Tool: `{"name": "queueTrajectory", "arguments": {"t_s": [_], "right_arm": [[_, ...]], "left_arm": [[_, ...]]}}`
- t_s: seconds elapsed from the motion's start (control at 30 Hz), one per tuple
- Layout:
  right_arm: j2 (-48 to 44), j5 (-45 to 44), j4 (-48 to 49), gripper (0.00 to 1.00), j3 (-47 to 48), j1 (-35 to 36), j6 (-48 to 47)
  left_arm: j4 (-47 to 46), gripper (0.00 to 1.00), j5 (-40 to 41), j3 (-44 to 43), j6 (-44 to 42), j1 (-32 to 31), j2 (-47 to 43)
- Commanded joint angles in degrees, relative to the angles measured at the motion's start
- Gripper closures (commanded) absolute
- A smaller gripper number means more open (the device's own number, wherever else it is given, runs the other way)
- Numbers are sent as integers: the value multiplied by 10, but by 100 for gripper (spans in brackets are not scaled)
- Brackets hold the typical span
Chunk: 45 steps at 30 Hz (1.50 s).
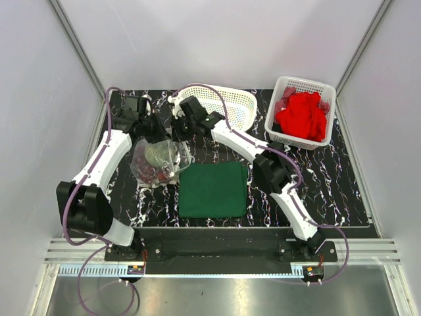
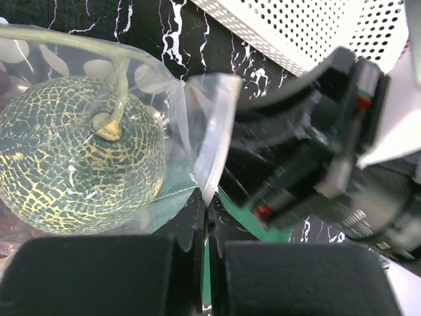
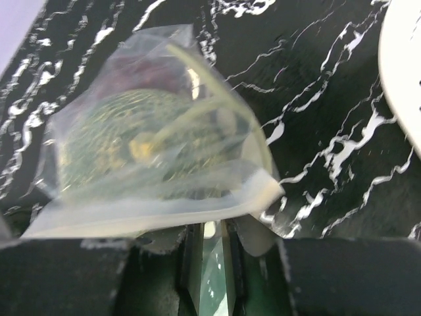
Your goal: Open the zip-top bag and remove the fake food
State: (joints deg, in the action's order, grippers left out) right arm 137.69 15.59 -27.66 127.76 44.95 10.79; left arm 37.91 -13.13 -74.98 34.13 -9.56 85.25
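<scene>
Film of the zip-top bag (image 1: 161, 161) is nipped in left pincer (image 2: 206, 230), toy melon (image 2: 72, 158) just beyond its tips, seemingly to peel the mouth apart.

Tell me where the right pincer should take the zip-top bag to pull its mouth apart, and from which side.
Grip the free lip of the zip-top bag, the thin flap standing beside the layer the left pincer pinches. Bring the right pincer in from the white basket side, above the melon: only that top film looks flat enough to pinch.
</scene>
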Motion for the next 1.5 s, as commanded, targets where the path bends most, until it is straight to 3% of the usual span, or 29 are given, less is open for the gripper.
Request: {"name": "queueTrajectory", "arguments": {"t_s": [0.0, 0.13, 0.3, 0.53, 0.67, 0.8, 1.0, 1.33, 1.47], "right_arm": [[44, -34, 22, 75, 51, 3, -44], [78, -74, 22, 67, 72, -1, -40], [85, -69, -31, 65, 108, -12, 6], [-21, 78, -78, 59, 12, -12, 62], [-65, 188, -47, 60, -68, -9, 99], [-85, 250, 51, 65, -162, -5, 152], [-59, 302, 124, 64, -190, -2, 202], [-51, 272, 121, 60, -211, -21, 209], [-57, 298, 122, 61, -219, -35, 215]], "left_arm": [[-19, 100, -8, -23, -4, -5, 1], [-19, 100, -11, -22, -4, -6, 4], [-12, 100, 5, -22, -23, -6, 1], [-7, 100, 27, -33, -69, -5, 9], [-3, 100, 32, -31, -83, 4, 7], [-9, 100, 8, -32, -70, 5, 14], [-27, 100, -22, -18, -41, 5, 25], [-13, 100, -58, -35, -21, 3, -8], [-3, 100, -50, -39, -23, 3, -23]]}}
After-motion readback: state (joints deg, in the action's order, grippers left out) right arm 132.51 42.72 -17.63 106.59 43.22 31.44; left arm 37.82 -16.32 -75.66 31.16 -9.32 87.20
